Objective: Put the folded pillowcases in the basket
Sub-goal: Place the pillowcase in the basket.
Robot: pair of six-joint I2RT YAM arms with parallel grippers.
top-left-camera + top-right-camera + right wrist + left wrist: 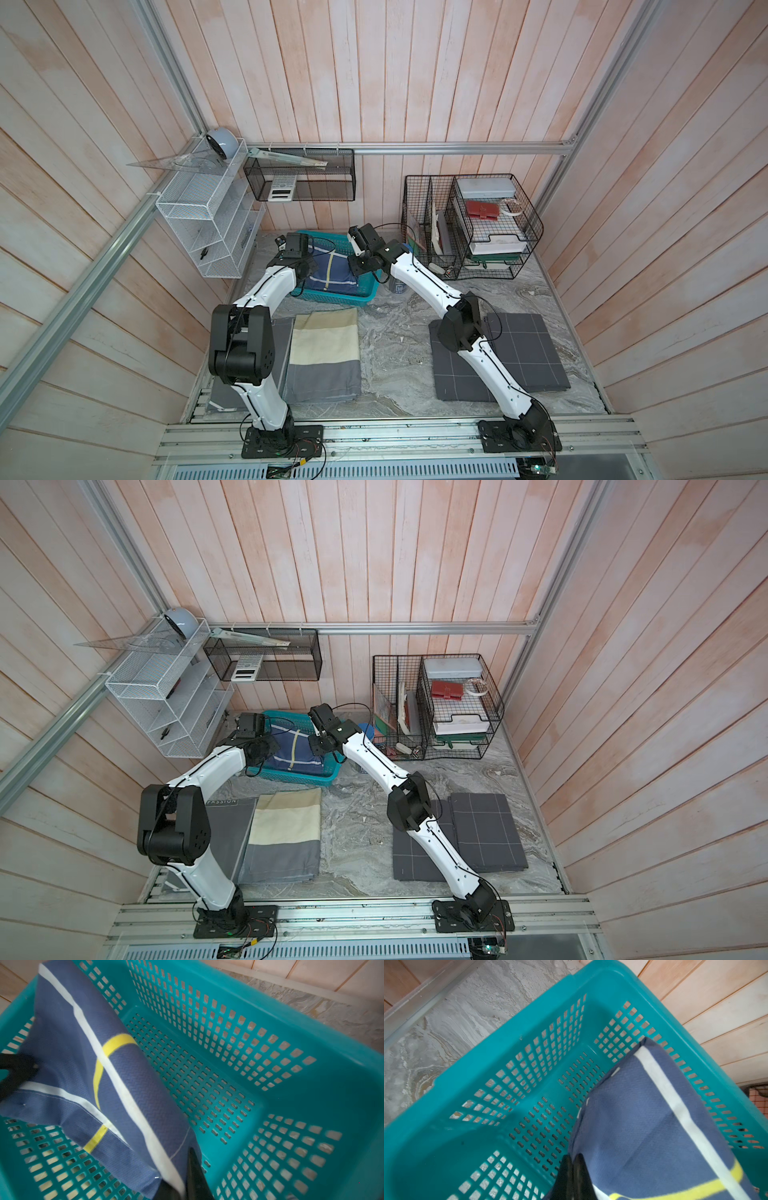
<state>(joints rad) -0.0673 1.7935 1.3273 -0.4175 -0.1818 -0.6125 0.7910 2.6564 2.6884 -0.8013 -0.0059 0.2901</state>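
A: Looking for the basket. Sitting where?

B: Sitting at the far left of the table, close to the back wall, showing in both top views.

A: And the pillowcase?

B: Hanging inside the basket's rim, blue with white and yellow stripes, sagging between the two arms. Lying close against the basket's far wall along one side. Touching the perforated floor or not: being unable to tell.

A: Turning to the left gripper.

B: Reaching down at the left side of the basket, pinching one edge of the pillowcase, jaws pressed tight on the fabric.

A: Right gripper?

B: Doing the same at the right side, clamping a corner of the cloth between its black fingers.

A: Lying around the basket?

B: Resting near left, a folded cream and grey cloth. Lying near right, partly under the right arm, a folded dark checked cloth. Standing far right, the black wire organizer, apart from the basket.
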